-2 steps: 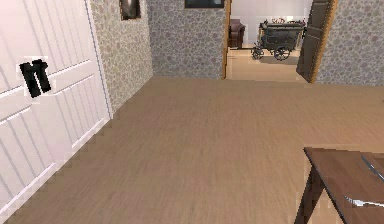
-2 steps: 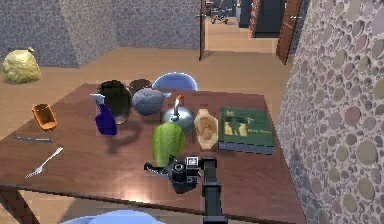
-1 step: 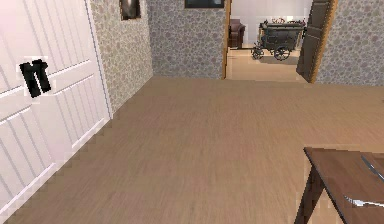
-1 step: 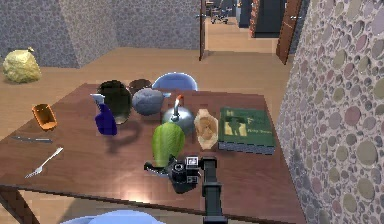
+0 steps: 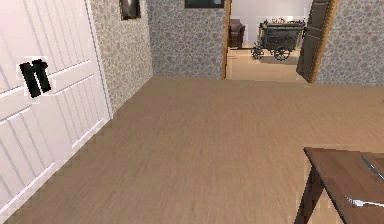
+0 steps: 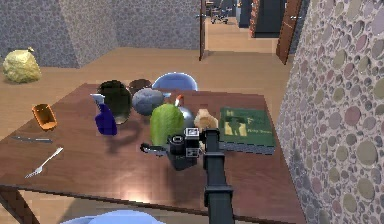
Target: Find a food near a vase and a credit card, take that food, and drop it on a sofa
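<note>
Arm side view: food [image 6: 165, 122] near fingers [image 6: 150, 149]

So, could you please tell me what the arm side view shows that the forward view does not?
Arm side view: the arm, its claw, and on the table a green rounded thing, a blue vessel and a green book. Forward view: white double doors and a doorway with a cart beyond. Both: that dark wooden table, wooden floor and pebble-patterned walls.
</note>
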Controlling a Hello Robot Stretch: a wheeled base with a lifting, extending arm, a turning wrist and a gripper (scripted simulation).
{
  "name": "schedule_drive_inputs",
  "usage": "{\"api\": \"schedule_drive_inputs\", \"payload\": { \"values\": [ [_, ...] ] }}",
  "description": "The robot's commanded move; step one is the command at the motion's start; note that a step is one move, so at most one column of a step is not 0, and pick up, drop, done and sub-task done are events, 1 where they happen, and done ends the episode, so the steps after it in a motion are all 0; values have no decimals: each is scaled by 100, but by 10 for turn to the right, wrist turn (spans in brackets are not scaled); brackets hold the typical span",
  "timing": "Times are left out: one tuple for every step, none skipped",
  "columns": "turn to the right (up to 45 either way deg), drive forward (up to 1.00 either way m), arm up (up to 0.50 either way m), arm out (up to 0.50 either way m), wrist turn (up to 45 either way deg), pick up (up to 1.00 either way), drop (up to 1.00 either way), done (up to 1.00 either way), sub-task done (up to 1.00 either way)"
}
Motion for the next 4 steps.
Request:
{"api": "schedule_drive_inputs", "payload": {
  "values": [
    [0,0,18,0,0,0,0,0,0],
    [0,0,0,0,-450,0,0,0,0],
    [0,0,0,0,-450,0,0,0,0],
    [0,0,0,0,-120,0,0,0,0]
  ]
}}
